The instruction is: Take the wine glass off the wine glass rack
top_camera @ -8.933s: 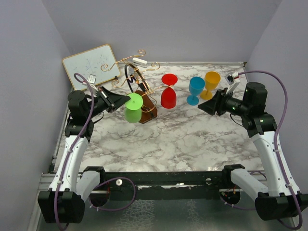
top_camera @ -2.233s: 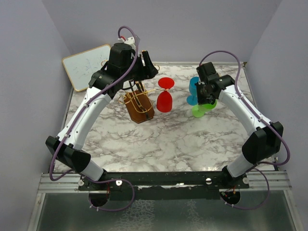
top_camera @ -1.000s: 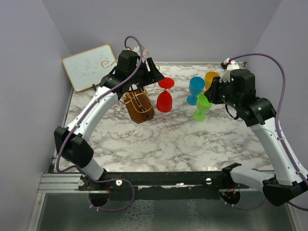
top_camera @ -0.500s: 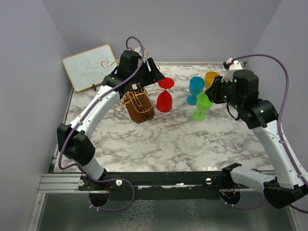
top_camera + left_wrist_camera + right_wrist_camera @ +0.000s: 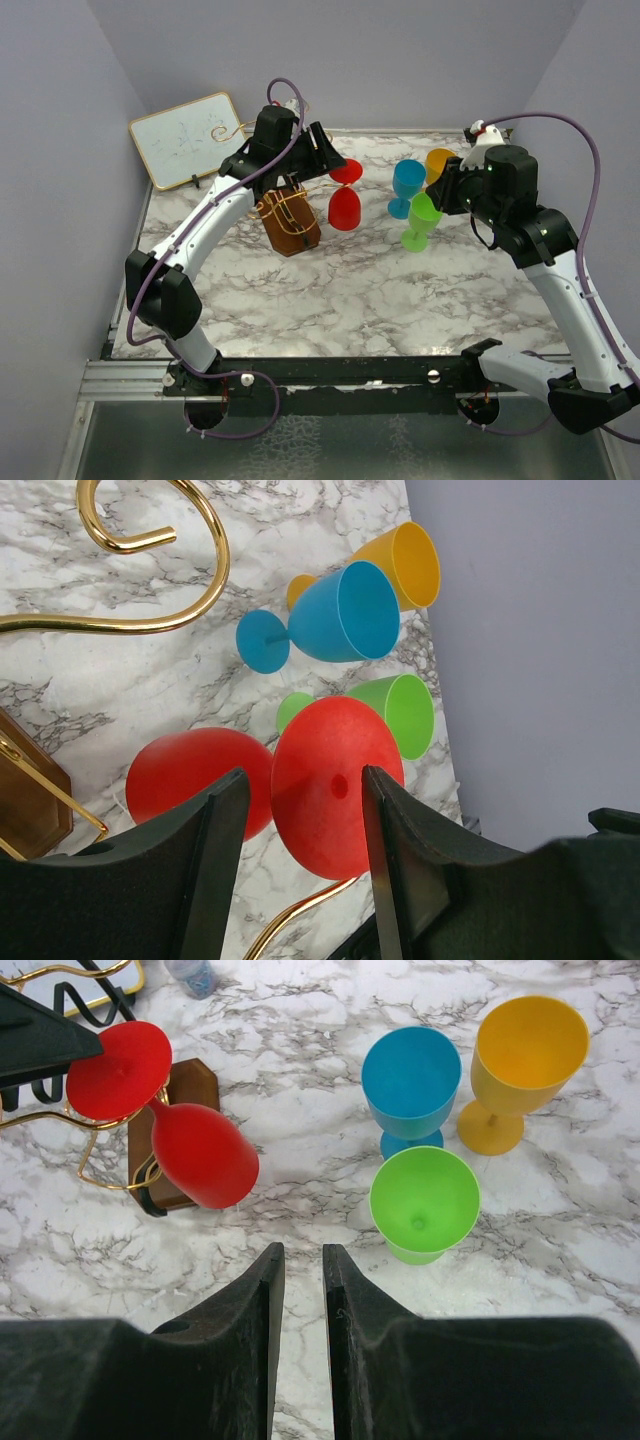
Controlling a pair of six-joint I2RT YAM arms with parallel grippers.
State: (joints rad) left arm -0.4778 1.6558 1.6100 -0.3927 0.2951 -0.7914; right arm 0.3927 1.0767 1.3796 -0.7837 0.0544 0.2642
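white marbled tabletop (image 5: 350, 290), lilac walls (image 5: 60, 230) (wine glass rack (image 5: 292, 228) near whiteboard (image 5: 185, 135))

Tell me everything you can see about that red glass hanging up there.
The red wine glass looks like opaque, matte plastic, with a round flat foot, a short stem and a rounded bowl. It hangs upside down and tilted, foot uppermost, caught on a gold wire arm of the wine glass rack. The left tool is open, with one finger on either side of the foot. Whether the fingers touch it I cannot tell.
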